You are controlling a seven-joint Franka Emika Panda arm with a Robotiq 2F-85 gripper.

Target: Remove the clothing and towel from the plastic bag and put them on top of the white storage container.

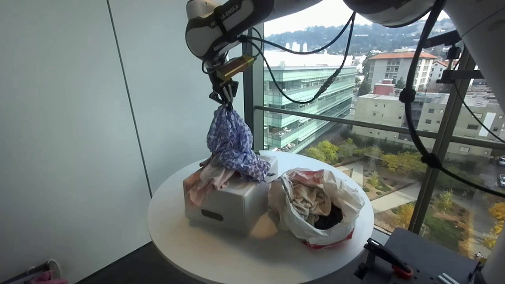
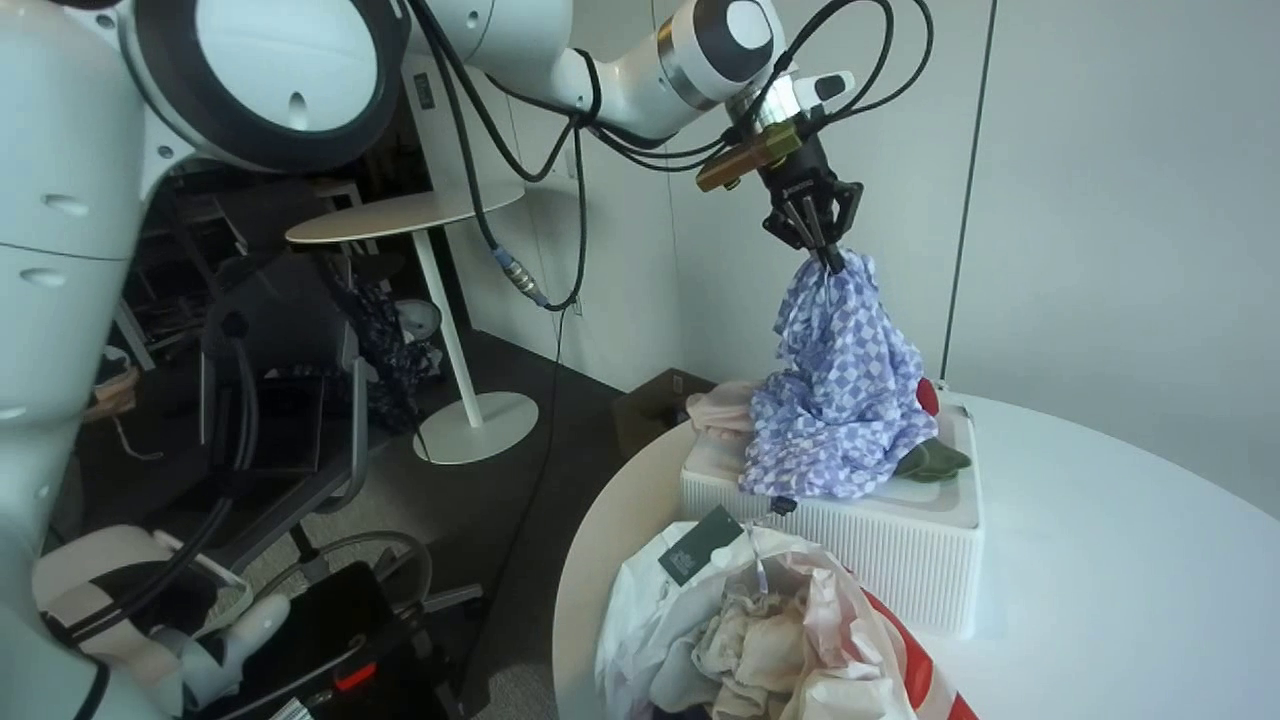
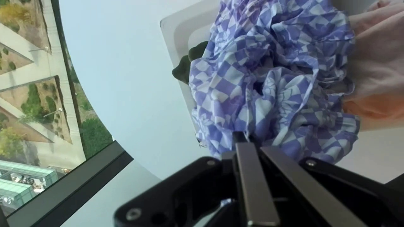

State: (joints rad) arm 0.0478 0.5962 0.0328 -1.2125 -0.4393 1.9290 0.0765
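In an exterior view, the fingers [image 1: 230, 106] pinch the top of a violet-and-white checkered cloth [image 1: 232, 138], which hangs from them with its lower folds bunched over the white storage container [image 1: 232, 203]. A pink cloth [image 1: 209, 181] lies on the container and drapes down its side. Just beside, on the same round tabletop [image 1: 177, 240], the white plastic bag [image 1: 349, 193] stands with its mouth gaping; a beige cloth [image 1: 309, 199] and a dark cloth [image 1: 330, 217] lie inside.

In an exterior view, a dark green piece [image 2: 932, 460] pokes out from under the checkered cloth onto the container's top, and a red item [image 2: 927, 397], mostly covered, shows at its edge. A dark tag [image 2: 701, 545] lies against the bag's rim.

In the wrist view, the fingers stand close together against the checkered cloth, the pink cloth spreading on one side and the dark green piece on the opposite side. The lower folds rest on the container.
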